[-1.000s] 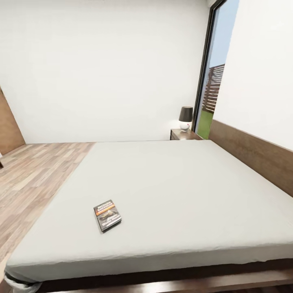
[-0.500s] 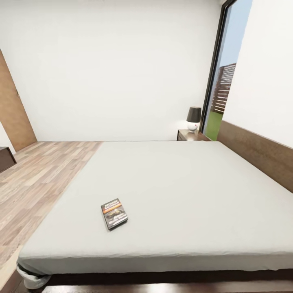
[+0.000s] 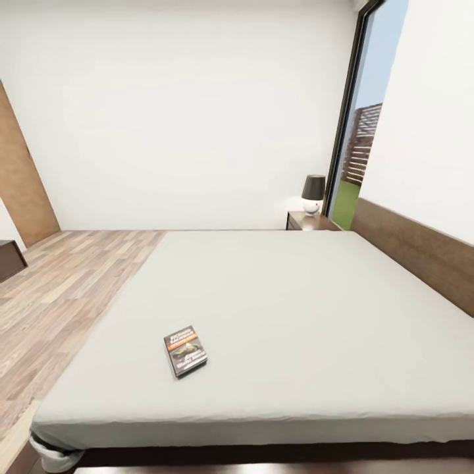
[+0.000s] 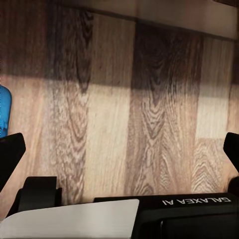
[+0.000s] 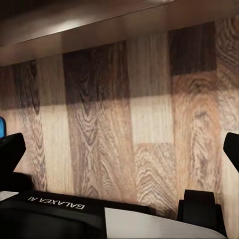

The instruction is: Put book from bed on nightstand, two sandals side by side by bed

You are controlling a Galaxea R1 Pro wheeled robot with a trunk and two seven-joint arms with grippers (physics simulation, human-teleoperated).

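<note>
Lying flat near mattress (image 3: pixel 283 309) front-left edge: book (image 3: pixel 185 351), cover text unreadable. Nightstand (image 3: pixel 309 222) with lamp (image 3: pixel 313 193) at far corner. Both grippers (image 4: pixel 119 149) (image 5: pixel 119 147) spread wide over plank floor (image 3: pixel 59 289); "GALAXEA AI" printed.

The book (image 3: pixel 185 351), a thin dark paperback with an orange band, lies flat, face up, on the off-white mattress of the bed (image 3: pixel 296 309), near its foot corner. The nightstand (image 3: pixel 309 222) with its dark-shaded lamp stands beyond the bed's far side. A blue sandal (image 4: pixel 3 110) edge lies on the plank floor.
</note>
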